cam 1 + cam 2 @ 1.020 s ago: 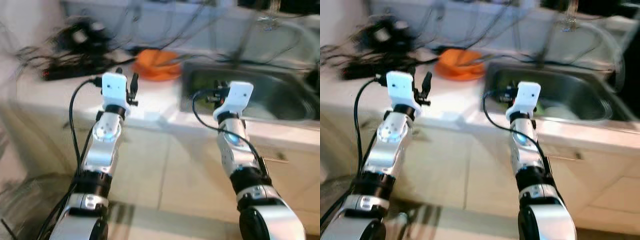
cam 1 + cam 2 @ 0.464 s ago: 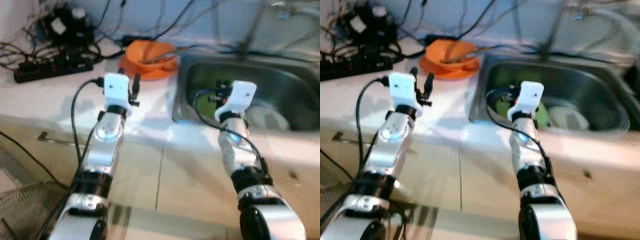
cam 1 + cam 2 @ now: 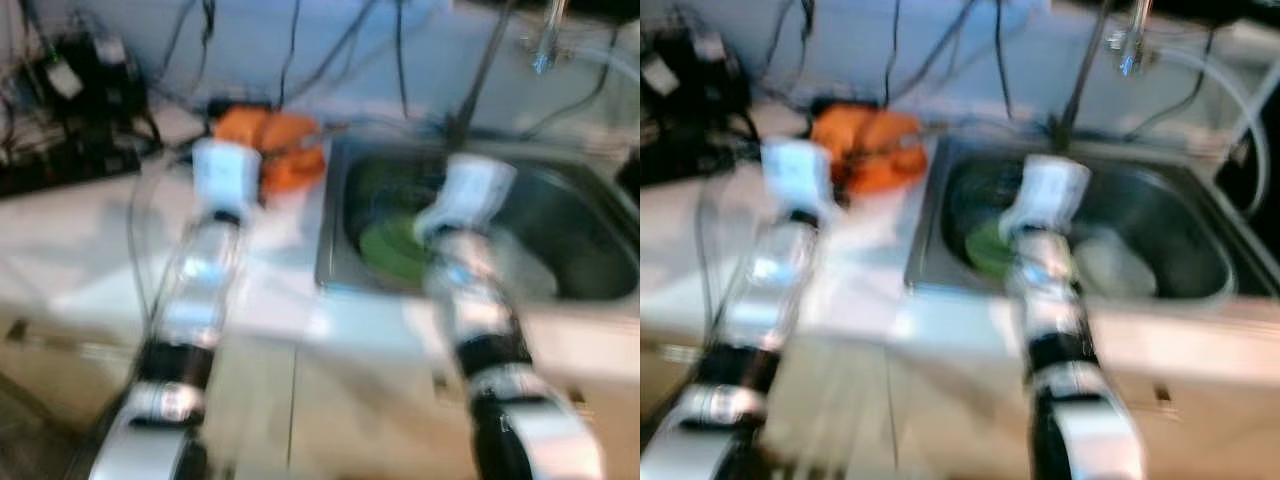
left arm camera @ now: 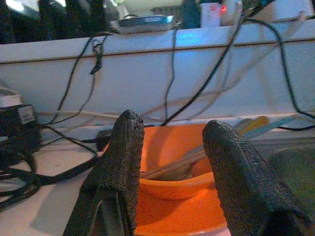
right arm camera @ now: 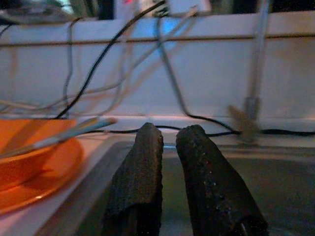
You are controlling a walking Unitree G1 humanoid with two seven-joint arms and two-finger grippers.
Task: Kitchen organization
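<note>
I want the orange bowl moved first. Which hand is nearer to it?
Left. The left hand is open and points straight at the orange bowl, close before it. The right hand is over the sink, with the bowl off to its side.

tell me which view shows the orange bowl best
The left wrist view: the orange bowl sits sharp between the open left end effector fingers. The eye views blur it; the right wrist view catches its edge.

Black cables [image 4: 93, 54] along the white wall [image 4: 147, 83]

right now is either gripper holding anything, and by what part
Nothing is held. The left gripper is open, aimed at the orange bowl; the right gripper has only a narrow gap, nothing in it, facing the sink.
</note>
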